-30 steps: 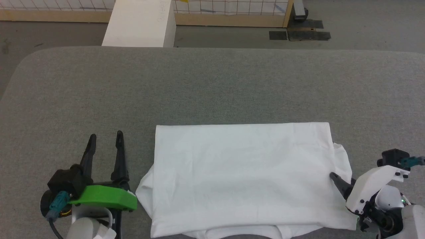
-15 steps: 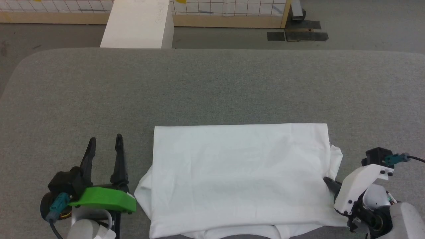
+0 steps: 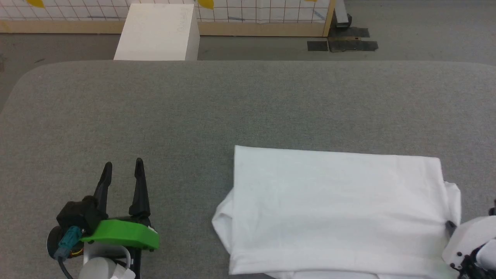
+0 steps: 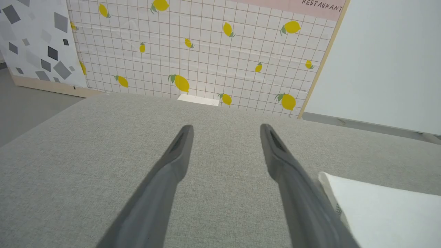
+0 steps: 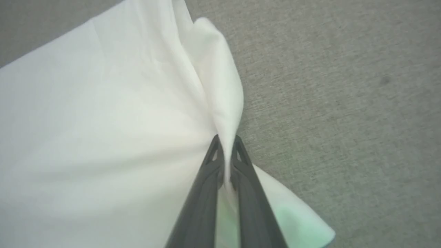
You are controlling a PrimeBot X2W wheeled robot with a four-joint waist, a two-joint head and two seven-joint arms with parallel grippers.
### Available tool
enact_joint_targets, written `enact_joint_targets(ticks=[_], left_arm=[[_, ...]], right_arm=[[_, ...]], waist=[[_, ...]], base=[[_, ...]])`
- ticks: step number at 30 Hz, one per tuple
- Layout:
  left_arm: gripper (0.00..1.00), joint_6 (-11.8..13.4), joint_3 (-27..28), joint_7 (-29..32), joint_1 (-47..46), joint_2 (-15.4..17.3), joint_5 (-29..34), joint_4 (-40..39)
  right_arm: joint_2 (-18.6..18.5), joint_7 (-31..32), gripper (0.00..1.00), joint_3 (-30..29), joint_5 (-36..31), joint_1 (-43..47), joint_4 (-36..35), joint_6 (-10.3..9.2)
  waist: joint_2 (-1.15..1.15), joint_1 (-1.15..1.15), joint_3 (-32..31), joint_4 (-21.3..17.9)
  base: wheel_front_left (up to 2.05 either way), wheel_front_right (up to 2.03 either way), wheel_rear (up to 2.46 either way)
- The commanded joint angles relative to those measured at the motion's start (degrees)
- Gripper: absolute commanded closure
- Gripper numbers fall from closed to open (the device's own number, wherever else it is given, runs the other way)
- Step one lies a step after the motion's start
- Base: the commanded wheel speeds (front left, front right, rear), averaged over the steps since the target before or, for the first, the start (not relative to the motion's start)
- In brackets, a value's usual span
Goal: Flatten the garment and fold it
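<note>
The white garment lies folded into a flat rectangle on the grey table, at the near right. At the rectangle's right edge my right gripper is shut on a pinched-up fold of the cloth. In the right wrist view the fingers clamp that raised fold of the garment. My left gripper stands open above bare table, well left of the garment. In the left wrist view, that gripper holds nothing, and a corner of the garment shows at the lower right.
A white rectangular box stands on the floor beyond the table's far edge. A lemon-patterned grid wall rises behind the table. Bare grey table surface stretches across the far half and the left.
The garment has slid to the right across the table, drawn by my right gripper, which has moved toward the lower right corner. The left gripper has stayed put. The camera tilted slightly.
</note>
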Motion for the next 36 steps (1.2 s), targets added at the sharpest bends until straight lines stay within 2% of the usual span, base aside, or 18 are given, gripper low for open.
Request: enact_joint_targets(ticks=[1, 6, 10, 16, 19, 21, 24, 27, 36], left_arm=[[0.00, -0.2, 0.1, -0.4, 0.4, -0.3, 0.5, 0.1], [0.00, -0.3, -0.1, -0.4, 0.7, -0.4, 0.6, 0.2], [0.00, -0.3, -0.1, -0.4, 0.8, -0.4, 0.7, 0.3], [0.00, -0.4, -0.4, -0.4, 0.7, -0.5, 0.9, 0.4], [0.00, -0.4, -0.6, -0.4, 0.5, -0.5, 0.9, 0.5], [0.00, -0.5, -0.7, -0.4, 0.3, -0.5, 0.9, 0.5], [0.00, -0.5, -0.9, -0.4, -0.2, -0.5, 0.7, 0.5], [0.00, -0.5, -1.3, -0.4, -0.9, -0.5, 0.6, 0.6], [0.00, -0.6, -2.4, -0.4, -2.5, -0.5, -0.2, 0.8]], right_arm=[[-0.5, -0.9, 1.00, -1.6, -1.8, 0.9, -0.6, -0.13], [-0.5, -1.9, 1.00, -3.6, -3.9, 1.7, -3.2, -0.13], [-0.5, -0.8, 1.00, 0.8, -2.5, 2.8, -8.8, -0.13], [-0.5, 4.9, 1.00, 14.5, 0.9, 6.0, -25.5, -0.13], [-0.5, 8.2, 1.00, 23.8, -0.6, 6.6, -33.2, -0.13], [-0.9, 9.7, 1.00, 30.0, -2.3, 5.8, -35.4, -0.13], [-1.5, 11.1, 1.00, 38.0, -3.9, 3.1, -34.5, -0.13], [-1.5, 11.2, 1.00, 44.6, -4.2, -1.2, -29.8, -0.13], [-0.7, 8.4, 1.00, 56.2, -0.7, -11.6, -10.3, -0.13]], waist=[[0.00, 0.00, -0.1, -0.2], [0.00, 0.00, -0.4, -0.7], [0.00, 0.00, -0.7, -1.0], [0.00, 0.00, -0.9, -0.9], [0.00, 0.00, -0.8, -0.7], [0.00, 0.00, -0.5, -0.5], [0.00, 0.00, 0.1, -0.1], [0.00, 0.00, 0.9, 0.8], [0.00, 0.00, 3.2, 3.8]], base=[[0.00, 0.00, 0.00], [0.00, 0.00, 0.00], [0.00, 0.00, 0.00], [0.00, 0.00, 0.00], [0.00, 0.00, 0.00], [0.00, 0.00, 0.00], [0.00, 0.00, 0.00], [0.00, 0.00, 0.00], [0.00, 0.00, 0.00]])
